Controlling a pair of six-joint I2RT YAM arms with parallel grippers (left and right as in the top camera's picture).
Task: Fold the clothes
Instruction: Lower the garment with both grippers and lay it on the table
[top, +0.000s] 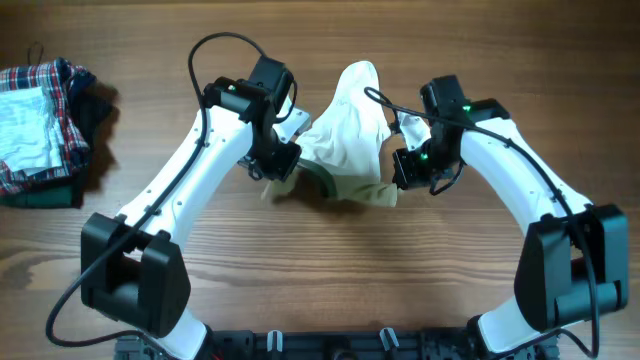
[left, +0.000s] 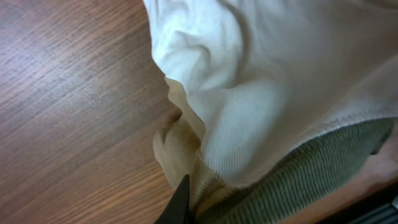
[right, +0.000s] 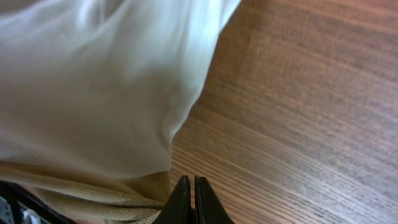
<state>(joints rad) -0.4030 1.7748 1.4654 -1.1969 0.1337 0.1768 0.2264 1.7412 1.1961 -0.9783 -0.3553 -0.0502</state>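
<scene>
Hanging bunched between the two arms, the cream-white garment (top: 350, 140) sat in the upper middle of the overhead view, its peak pointing toward the top edge and its lower folds held up off the wooden desk (top: 330, 270). An olive-green ribbed trim (top: 320, 180) curved along its lower left side, and a tan panel (top: 372, 190) showed at its lower right. The left hand (top: 283, 160) pressed against the garment's left edge. From the left wrist camera only one dark finger (left: 181, 202) showed at the bottom of the frame, beside a tan fold (left: 177, 146) and the olive trim (left: 311, 168), but that hand was closed, not spread. The right hand (top: 408, 168) met the garment's right edge. In the right wrist view its fingertips (right: 184, 200) were pressed together, pinching the tan hem (right: 93, 186), with white fabric filling the upper left of the frame. A stack of folded clothes (top: 45, 130), topped by a red-and-blue plaid piece (top: 65, 78), lay well apart at the far left of the overhead view.
</scene>
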